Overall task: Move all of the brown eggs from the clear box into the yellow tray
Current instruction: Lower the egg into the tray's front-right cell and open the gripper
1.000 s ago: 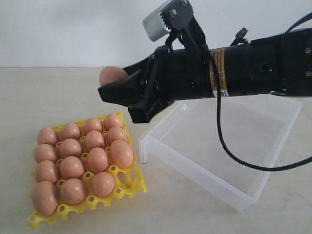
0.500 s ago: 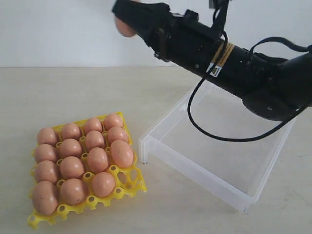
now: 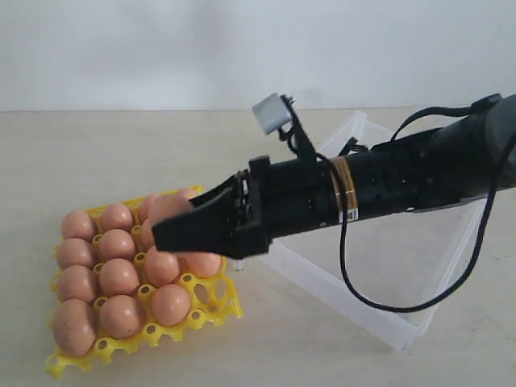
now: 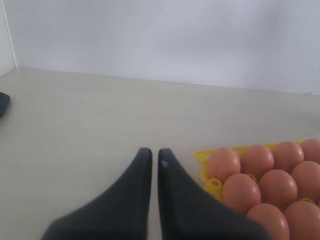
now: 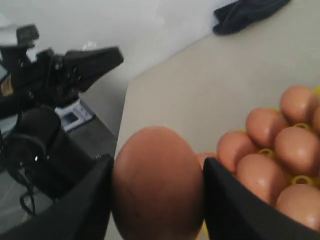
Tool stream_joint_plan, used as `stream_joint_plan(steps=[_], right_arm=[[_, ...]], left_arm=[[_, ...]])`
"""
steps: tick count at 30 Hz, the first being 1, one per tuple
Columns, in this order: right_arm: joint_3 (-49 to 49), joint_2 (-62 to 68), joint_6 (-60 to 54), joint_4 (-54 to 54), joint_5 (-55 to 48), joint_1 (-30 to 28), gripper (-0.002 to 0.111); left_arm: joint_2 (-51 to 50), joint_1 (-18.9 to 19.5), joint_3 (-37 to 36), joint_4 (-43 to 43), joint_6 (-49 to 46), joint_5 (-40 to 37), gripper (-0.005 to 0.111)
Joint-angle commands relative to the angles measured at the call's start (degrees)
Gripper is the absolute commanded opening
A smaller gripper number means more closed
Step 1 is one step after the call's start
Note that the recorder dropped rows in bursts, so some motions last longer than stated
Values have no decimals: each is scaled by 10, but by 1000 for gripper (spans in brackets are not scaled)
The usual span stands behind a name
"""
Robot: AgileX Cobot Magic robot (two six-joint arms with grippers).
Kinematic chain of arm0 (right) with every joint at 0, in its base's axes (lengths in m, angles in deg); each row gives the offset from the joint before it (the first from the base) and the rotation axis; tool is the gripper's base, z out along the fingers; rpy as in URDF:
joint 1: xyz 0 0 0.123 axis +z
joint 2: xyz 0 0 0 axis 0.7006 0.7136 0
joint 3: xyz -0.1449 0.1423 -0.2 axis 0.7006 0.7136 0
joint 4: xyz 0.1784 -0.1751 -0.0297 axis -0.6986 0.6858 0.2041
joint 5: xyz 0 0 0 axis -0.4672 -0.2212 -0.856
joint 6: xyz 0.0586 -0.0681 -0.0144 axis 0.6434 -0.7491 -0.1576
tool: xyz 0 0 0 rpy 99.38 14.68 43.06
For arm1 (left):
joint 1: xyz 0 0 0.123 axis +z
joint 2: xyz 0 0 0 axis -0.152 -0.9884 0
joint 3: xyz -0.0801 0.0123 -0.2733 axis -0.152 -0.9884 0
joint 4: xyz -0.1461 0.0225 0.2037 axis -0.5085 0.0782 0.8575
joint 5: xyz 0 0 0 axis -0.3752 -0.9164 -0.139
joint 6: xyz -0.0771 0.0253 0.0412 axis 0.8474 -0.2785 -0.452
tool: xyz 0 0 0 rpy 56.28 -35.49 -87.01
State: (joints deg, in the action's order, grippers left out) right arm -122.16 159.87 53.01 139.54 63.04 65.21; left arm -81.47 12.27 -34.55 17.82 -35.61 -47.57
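Lowered: right gripper point(image 3: 171, 232) | oval brown egg point(image 5: 157, 182) clamped | over latticed yellow tray point(image 3: 218, 310)

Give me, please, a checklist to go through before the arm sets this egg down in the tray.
1. Right gripper holds egg between both fingers: ok.
2. Free cup in tray: ok, near corner.
3. Egg over that cup: not yet.
4. Left gripper off the tray: ok.
5. Box has no more eggs: cannot tell, arm covers part.
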Motion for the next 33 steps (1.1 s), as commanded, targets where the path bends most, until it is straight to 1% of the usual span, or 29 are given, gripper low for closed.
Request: stream_joint_plan(steps=[1, 4, 7, 10, 13, 17, 20, 23, 27, 30, 33], right_arm=[[-3, -6, -89, 54, -112, 42, 0], [-3, -12, -102, 85, -217, 80, 0], [-3, -12, -101, 78, -266, 106, 0], [-3, -12, -101, 29, -295, 112, 0], [-3, -12, -102, -55, -321, 111, 0], [-3, -18, -112, -118, -317, 111, 0], [-3, -46, -109, -152, -318, 111, 0], [3, -97, -118, -232, -346, 111, 0], [52, -146, -221, -385, -319, 112, 0], [106, -145, -284, -439, -287, 112, 0], [148, -109, -296, -447, -239, 112, 0]], left_arm=[[2, -1, -1, -4, 1, 4, 4], [2, -1, -1, -4, 1, 4, 4], [2, -1, -1, -4, 1, 2, 4], [2, -1, -1, -4, 1, 2, 4], [2, -1, -1, -4, 1, 2, 4], [2, -1, -1, -4, 1, 2, 4], [2, -1, -1, -4, 1, 2, 4], [2, -1, -1, -4, 1, 2, 4], [2, -1, -1, -4, 1, 2, 4], [2, -1, -1, -4, 1, 2, 4], [2, -1, -1, -4, 1, 1, 4]])
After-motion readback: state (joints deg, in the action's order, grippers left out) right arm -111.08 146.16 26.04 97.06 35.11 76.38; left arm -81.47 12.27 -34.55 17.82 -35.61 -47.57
